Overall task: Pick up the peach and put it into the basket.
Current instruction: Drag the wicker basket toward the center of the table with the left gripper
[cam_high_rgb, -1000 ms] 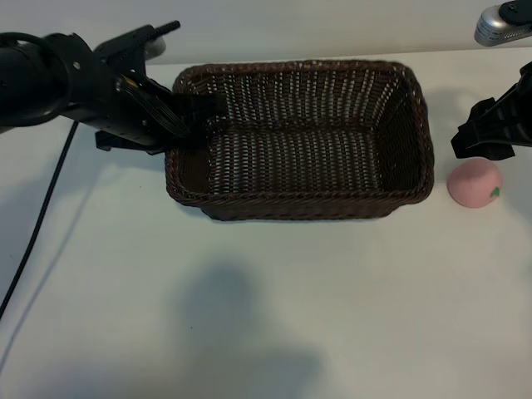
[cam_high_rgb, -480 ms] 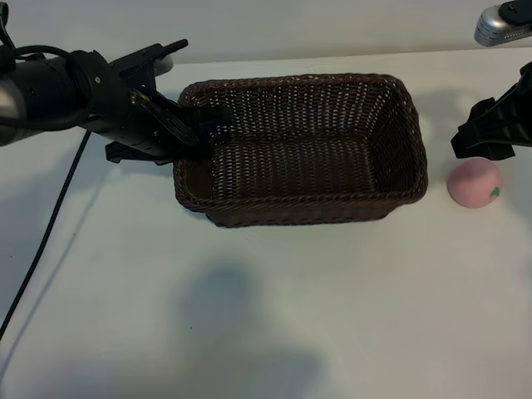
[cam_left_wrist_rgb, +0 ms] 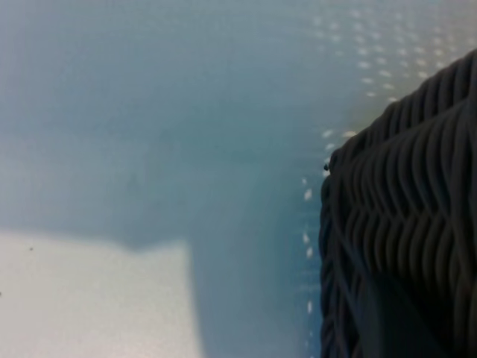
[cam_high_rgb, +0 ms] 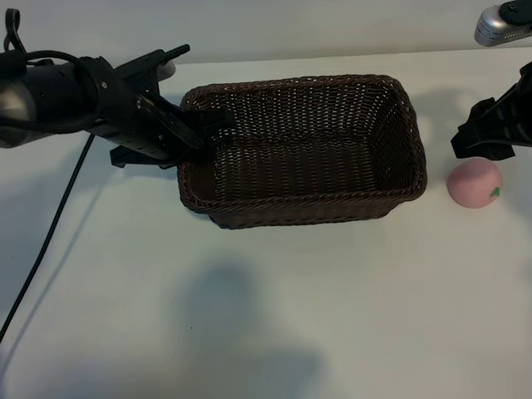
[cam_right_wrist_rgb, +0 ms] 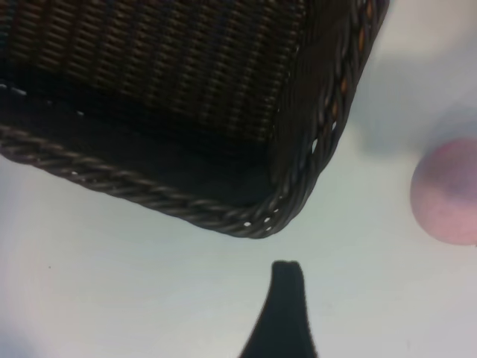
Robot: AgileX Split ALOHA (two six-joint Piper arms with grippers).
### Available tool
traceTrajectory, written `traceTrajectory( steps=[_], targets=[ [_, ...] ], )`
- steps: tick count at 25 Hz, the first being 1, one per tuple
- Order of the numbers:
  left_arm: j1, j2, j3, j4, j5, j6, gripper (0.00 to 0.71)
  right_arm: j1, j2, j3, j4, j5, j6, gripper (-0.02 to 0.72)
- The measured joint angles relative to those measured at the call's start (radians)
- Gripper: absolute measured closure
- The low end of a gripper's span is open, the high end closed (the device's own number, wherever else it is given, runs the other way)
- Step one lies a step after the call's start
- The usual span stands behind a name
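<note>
Exterior view cuts off your open right gripper [cam_high_rgb: 478,137] above the peach [cam_high_rgb: 475,182], while your left gripper [cam_high_rgb: 199,133], clamped on the basket [cam_high_rgb: 349,204] rim, has moved it only slightly.

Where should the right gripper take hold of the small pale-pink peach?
Grip the small round pale-pink peach across its widest middle, coming straight down. It sits free on the white table, apart from the dark-brown wicker basket; the open right gripper hangs just behind it.
</note>
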Motion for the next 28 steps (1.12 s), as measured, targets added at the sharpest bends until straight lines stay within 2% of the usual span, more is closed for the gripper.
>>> traceTrajectory(
  steps=[10, 12, 13, 15, 18, 21, 24, 28],
  targets=[
    [0.000, 0.008, 0.000, -0.001, -0.003, 0.011, 0.546, 0.000, 0.000, 0.000, 0.000, 0.000, 0.000, 0.109],
    [0.000, 0.008, 0.000, -0.003, 0.004, 0.016, 0.519, 0.000, 0.000, 0.000, 0.000, 0.000, 0.000, 0.109],
    [0.000, 0.008, 0.000, -0.006, 0.008, 0.016, 0.491, 0.000, 0.000, 0.000, 0.000, 0.000, 0.000, 0.109],
    [0.000, 0.006, -0.001, -0.012, 0.016, 0.016, 0.391, 0.000, 0.000, 0.000, 0.000, 0.001, 0.000, 0.109],
    [0.000, -0.013, -0.001, -0.014, 0.036, 0.016, 0.185, 0.000, 0.000, 0.000, 0.000, 0.001, 0.000, 0.109],
    [0.000, -0.054, -0.001, -0.014, 0.060, 0.016, 0.056, 0.000, 0.000, 0.000, 0.000, 0.002, 0.000, 0.109],
    [0.000, -0.111, -0.002, -0.001, 0.096, 0.030, 0.024, 0.000, 0.000, 0.000, 0.000, 0.003, 0.000, 0.109],
    [0.000, -0.226, -0.003, 0.047, 0.156, 0.089, 0.036, 0.000, 0.000, 0.000, 0.000, 0.005, 0.000, 0.109]
  ],
)
